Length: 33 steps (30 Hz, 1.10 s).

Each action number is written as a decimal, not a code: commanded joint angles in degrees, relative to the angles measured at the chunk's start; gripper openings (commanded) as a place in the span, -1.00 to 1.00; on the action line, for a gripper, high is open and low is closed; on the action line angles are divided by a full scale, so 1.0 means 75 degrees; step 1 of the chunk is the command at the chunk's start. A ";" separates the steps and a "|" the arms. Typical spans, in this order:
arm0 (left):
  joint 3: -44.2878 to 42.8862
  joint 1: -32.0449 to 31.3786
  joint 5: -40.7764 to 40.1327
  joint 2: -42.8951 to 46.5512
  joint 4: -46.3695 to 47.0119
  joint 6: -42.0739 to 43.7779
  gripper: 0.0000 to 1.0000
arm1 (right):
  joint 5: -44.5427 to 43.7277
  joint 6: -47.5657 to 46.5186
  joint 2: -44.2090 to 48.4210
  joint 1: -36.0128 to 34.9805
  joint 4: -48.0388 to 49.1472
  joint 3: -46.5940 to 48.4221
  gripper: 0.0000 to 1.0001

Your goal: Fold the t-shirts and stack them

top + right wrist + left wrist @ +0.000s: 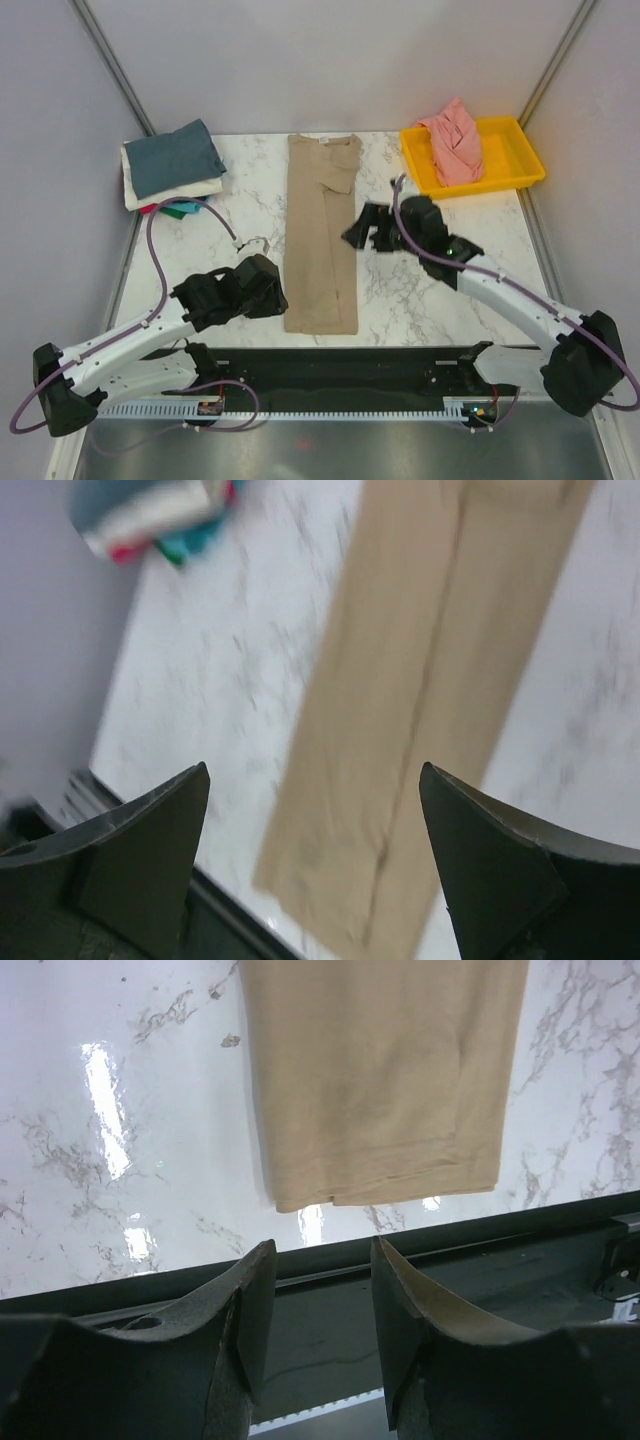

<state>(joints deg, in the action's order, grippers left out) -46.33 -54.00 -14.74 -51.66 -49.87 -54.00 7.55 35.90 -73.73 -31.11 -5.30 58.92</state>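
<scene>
My left gripper (320, 1260) has its two dark, grainy fingers parted with nothing between them, and it sits beside the near left corner of the tan cloth t-shirt (380, 1080). My right gripper (312, 780) is spread wide and empty near that shirt's right edge. The shirt lies flat as one long narrow strip down the middle of the glossy white marble-patterned surface (420, 290), with a sleeve folded in near its far end.

At the far left corner five folded rectangles make one stack. A slate-blue t-shirt (175, 157) is on top and a cream t-shirt (182, 190) lies under it. Below them only the edges of a blue t-shirt (172, 212), a green t-shirt and a red t-shirt (148, 209) show.

At the far right one crumpled salmon-pink t-shirt (455, 140) sits in a yellow plastic tray (515, 150). I count seven shirts and one tray.
</scene>
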 commanded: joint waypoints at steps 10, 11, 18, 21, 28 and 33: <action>0.1770 0.0063 0.0723 -0.0131 0.1925 0.0309 0.21 | -0.1381 0.2947 0.2390 -0.3243 -0.0723 -0.5066 0.60; 0.1794 0.0063 0.0723 -0.0166 0.2007 0.0344 0.24 | -0.1451 0.3006 0.2216 -0.3362 -0.0688 -0.5101 0.59; 0.1888 0.0063 0.0653 -0.0974 0.2488 0.0461 0.26 | -0.1604 0.3170 0.1383 -0.3785 0.0003 -0.5043 0.50; 0.2028 0.0063 0.0676 -0.1361 0.2711 0.0438 0.23 | -0.1651 0.3112 0.1183 -0.3809 0.0085 -0.4973 0.46; 0.2415 0.0063 0.0817 -0.1772 0.3367 0.0520 0.17 | -0.1757 0.3112 0.1124 -0.3797 0.0285 -0.5066 0.21; 0.2415 0.0063 0.0829 -0.2041 0.3602 0.0579 0.11 | -0.1827 0.3182 0.1007 -0.3797 0.0425 -0.5101 0.08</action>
<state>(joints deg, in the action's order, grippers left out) -28.73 -53.69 -8.56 -65.19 -26.98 -51.48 -4.23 58.87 -65.45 -59.42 -3.31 21.32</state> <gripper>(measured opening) 0.559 0.541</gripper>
